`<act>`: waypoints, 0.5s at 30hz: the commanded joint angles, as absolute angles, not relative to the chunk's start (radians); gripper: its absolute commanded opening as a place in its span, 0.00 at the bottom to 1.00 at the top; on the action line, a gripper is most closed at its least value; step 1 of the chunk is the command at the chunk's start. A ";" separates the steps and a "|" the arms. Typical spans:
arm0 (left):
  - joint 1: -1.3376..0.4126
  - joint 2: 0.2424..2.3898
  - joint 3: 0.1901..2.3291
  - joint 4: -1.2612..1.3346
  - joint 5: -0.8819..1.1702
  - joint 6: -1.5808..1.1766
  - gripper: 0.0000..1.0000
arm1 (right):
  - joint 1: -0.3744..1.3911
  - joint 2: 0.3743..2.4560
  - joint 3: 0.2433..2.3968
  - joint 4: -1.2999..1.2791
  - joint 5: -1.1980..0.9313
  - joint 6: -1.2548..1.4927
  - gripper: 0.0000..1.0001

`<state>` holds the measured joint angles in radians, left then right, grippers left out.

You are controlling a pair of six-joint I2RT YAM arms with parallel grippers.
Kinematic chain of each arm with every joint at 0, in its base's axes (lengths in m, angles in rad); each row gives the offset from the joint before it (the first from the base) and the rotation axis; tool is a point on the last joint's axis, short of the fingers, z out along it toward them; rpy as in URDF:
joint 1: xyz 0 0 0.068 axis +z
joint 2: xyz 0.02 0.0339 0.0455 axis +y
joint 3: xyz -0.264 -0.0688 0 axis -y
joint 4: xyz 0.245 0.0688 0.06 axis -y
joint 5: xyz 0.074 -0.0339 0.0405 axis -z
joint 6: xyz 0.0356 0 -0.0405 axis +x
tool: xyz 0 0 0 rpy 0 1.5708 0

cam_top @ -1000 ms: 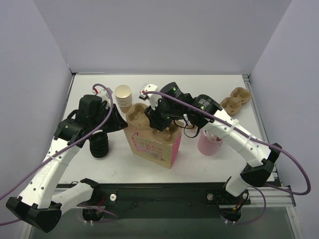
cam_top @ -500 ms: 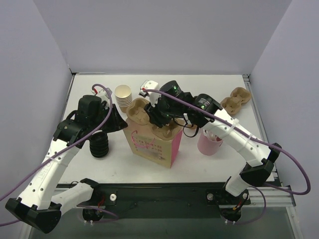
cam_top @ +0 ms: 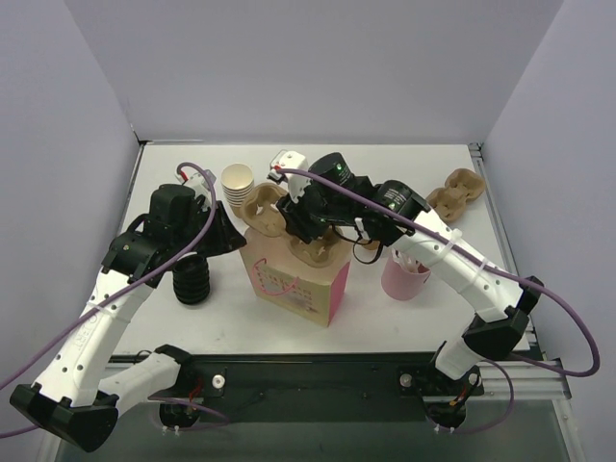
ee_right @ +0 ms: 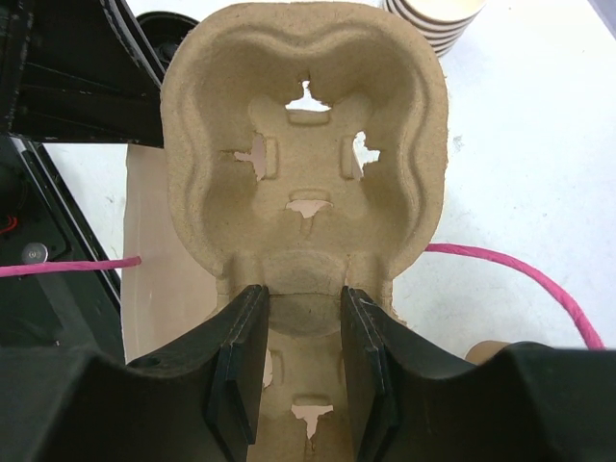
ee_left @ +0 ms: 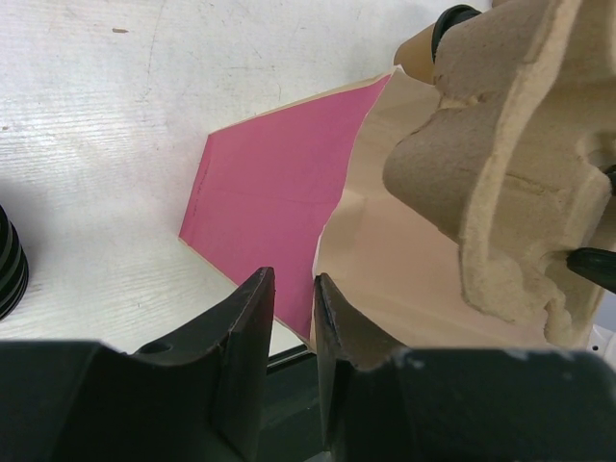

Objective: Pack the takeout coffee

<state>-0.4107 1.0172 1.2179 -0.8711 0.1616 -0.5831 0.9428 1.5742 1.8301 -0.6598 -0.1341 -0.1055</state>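
Note:
The takeout coffee (cam_top: 367,248) is mostly hidden behind my right arm; only its black lid rim and a bit of tan cup show, beside the bag's right side. It also shows in the left wrist view (ee_left: 450,21). The pink and tan paper bag (cam_top: 300,285) stands open at mid-table. My left gripper (cam_top: 241,241) is part open by the bag's left rim (ee_left: 332,221). My right gripper (cam_top: 303,227) is shut on the middle ridge of a tan pulp cup carrier (ee_right: 308,144) and holds it above the bag's mouth (ee_right: 159,289).
A stack of lidless tan cups (cam_top: 238,185) stands behind the bag. A pink cup with straws (cam_top: 404,277) is right of the bag. A second pulp carrier (cam_top: 454,192) lies at the far right. A black ribbed stack (cam_top: 191,279) sits left of the bag.
My right gripper has lifted the cup carrier a little, up and away toward the far left over the bag. My left gripper stays still by the bag's rim.

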 commanded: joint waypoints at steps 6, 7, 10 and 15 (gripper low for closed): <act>-0.408 0.994 1.215 -0.851 0.153 -0.589 0.34 | 0.965 1.534 1.731 -0.637 -0.112 -0.074 0.23; -0.408 0.994 1.213 -0.850 0.153 -0.589 0.34 | 0.966 1.529 1.723 -0.635 -0.112 -0.071 0.24; -0.408 0.991 1.210 -0.857 0.146 -0.588 0.34 | 0.968 1.511 1.686 -0.637 -0.109 -0.063 0.23; -0.408 0.992 1.212 -0.858 0.146 -0.586 0.34 | 0.968 1.477 1.641 -0.643 -0.087 -0.058 0.24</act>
<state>-0.4107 1.0080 1.2087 -0.8715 0.1570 -0.5877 0.9630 1.5471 1.6619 -0.6430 -0.1246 -0.0719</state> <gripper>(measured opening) 0.339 0.235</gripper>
